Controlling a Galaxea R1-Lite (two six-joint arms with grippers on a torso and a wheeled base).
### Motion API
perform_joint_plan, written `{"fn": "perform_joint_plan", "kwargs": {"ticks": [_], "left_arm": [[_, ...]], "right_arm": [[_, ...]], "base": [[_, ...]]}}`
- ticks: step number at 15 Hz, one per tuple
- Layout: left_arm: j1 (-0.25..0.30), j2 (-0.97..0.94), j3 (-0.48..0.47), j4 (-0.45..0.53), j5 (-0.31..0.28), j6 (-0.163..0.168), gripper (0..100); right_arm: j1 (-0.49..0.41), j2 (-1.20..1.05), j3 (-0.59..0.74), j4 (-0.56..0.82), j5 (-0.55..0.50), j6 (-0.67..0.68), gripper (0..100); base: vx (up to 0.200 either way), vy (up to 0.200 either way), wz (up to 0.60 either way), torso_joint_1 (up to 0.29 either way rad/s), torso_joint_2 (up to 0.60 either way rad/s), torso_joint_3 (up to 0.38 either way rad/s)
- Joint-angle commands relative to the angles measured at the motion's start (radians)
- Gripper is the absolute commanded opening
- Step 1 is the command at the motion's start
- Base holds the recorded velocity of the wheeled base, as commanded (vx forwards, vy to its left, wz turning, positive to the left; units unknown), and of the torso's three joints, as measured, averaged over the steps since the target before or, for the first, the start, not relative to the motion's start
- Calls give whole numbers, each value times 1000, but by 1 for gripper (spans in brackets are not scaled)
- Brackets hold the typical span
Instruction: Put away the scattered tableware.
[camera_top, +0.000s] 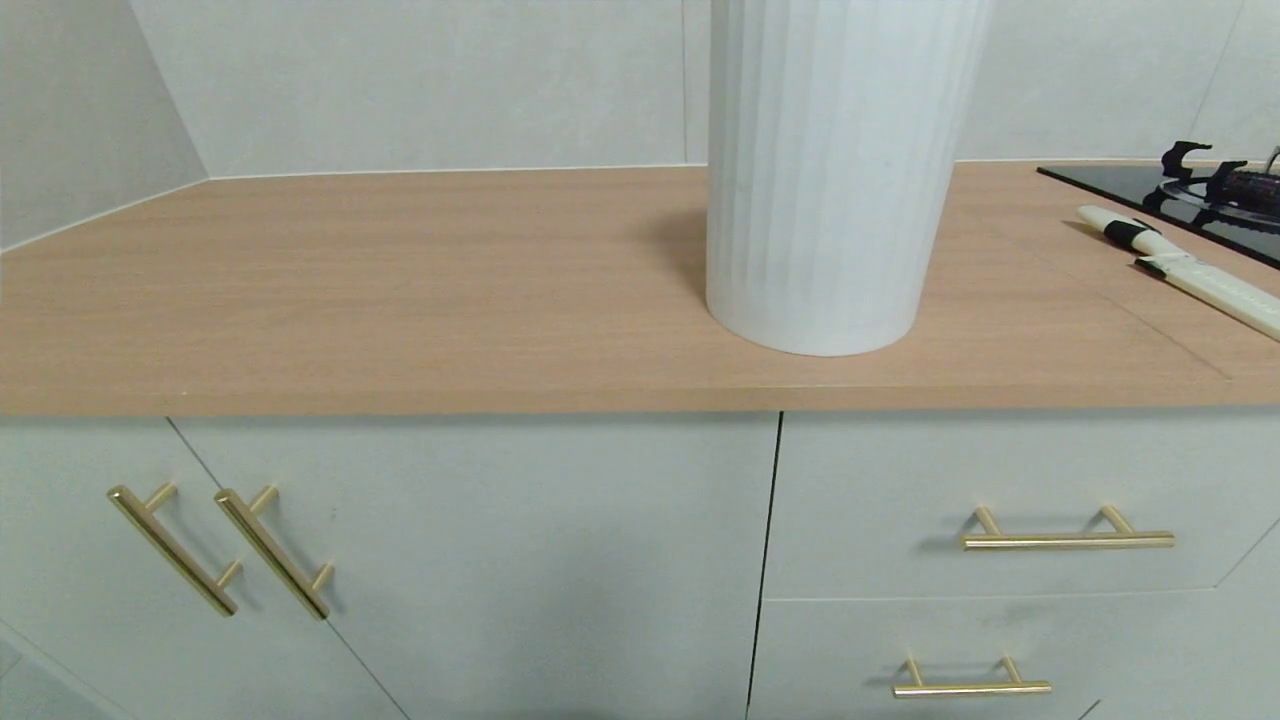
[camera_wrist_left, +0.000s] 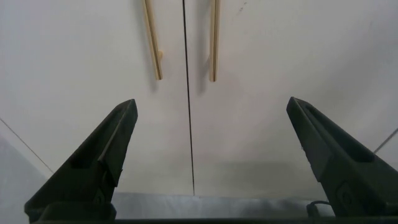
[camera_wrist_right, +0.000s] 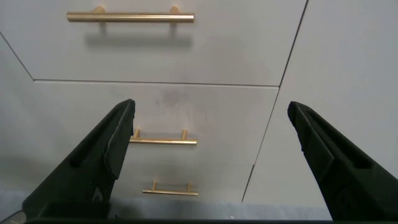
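Head view gives us a ribbed holder and knife on the bench; wrist views, left gripper and right gripper, fingers open.

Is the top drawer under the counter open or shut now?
Shut. The top drawer's front sits flush with the cabinet door beside it, under the counter edge, only thin seams showing.

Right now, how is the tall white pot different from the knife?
The pot stands upright; the knife lies flat. The pot is wide and ribbed; the knife is thin and smooth, with a black band. The pot sits mid-counter; the knife lies at the right, by the stove. Both are whitish and rest on the wooden counter.
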Motion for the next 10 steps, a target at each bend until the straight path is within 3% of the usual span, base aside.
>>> {"fn": "perform_joint_plan", "kwargs": {"ticks": [1, 4, 10], "left_arm": [[0, 2, 0, 0, 0, 0, 100], [0, 2, 0, -1, 0, 0, 100], [0, 0, 0, 0, 0, 0, 100]], "right_arm": [[1, 2, 0, -1, 0, -1, 100], [1, 2, 0, -1, 0, -1, 100], [-1, 2, 0, -1, 0, -1, 100]], "base": [[0, -200, 0, 2, 2, 2], [0, -200, 0, 1, 2, 1], [0, 0, 0, 0, 0, 0]]}}
